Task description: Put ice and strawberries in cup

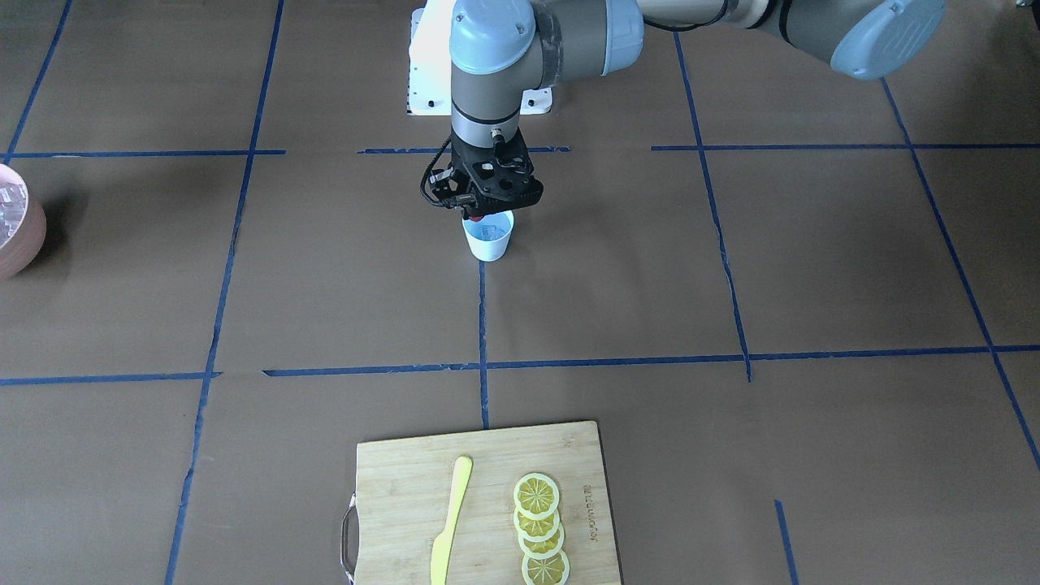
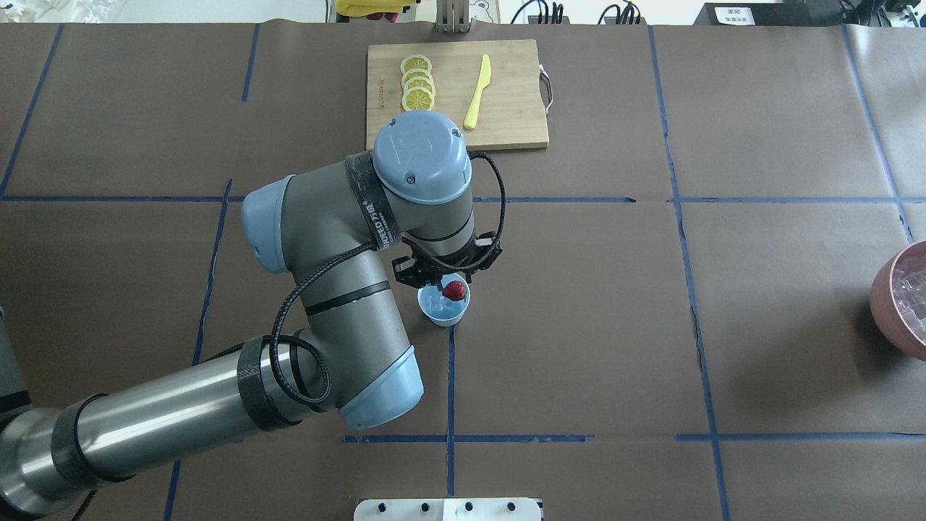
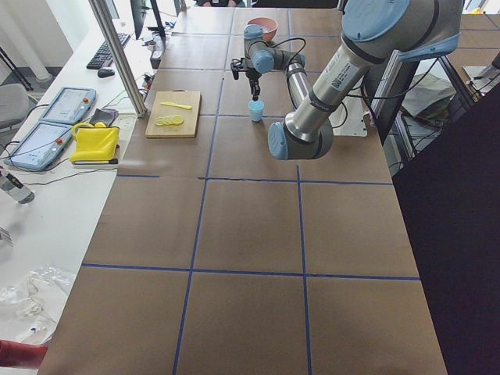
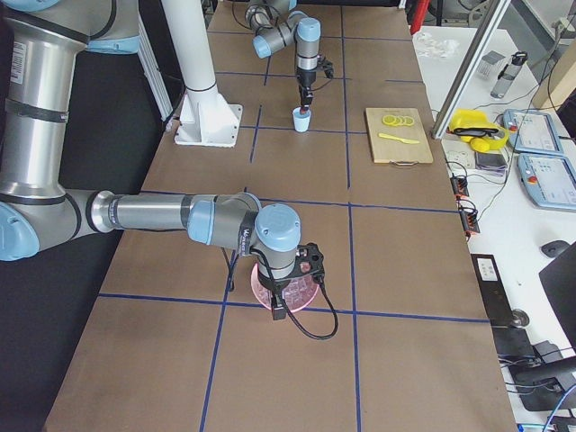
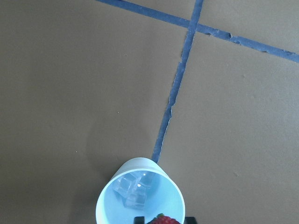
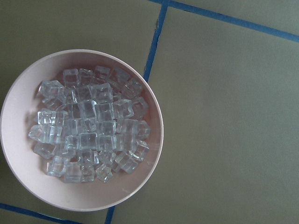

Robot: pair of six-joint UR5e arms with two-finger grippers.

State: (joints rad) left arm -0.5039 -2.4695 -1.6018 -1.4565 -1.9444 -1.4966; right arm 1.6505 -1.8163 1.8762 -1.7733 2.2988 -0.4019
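Note:
The pale blue cup (image 1: 490, 242) stands near the table's middle, seen from above in the overhead view (image 2: 443, 314). A few ice cubes (image 5: 133, 189) lie in the cup (image 5: 140, 161). My left gripper (image 2: 453, 288) hangs just over the cup's rim, shut on the red strawberry (image 2: 454, 291), whose top shows at the bottom of the left wrist view (image 5: 163, 219). My right gripper (image 4: 286, 292) hovers over the pink bowl (image 6: 93, 198) full of ice cubes (image 6: 88, 126). I cannot tell whether it is open or shut.
A wooden cutting board (image 1: 496, 455) with lemon slices (image 1: 540, 528) and a yellow knife (image 1: 451, 520) lies at the table's far side from the robot. The pink bowl (image 2: 886, 304) sits at the robot's far right edge. Blue tape lines cross the brown table.

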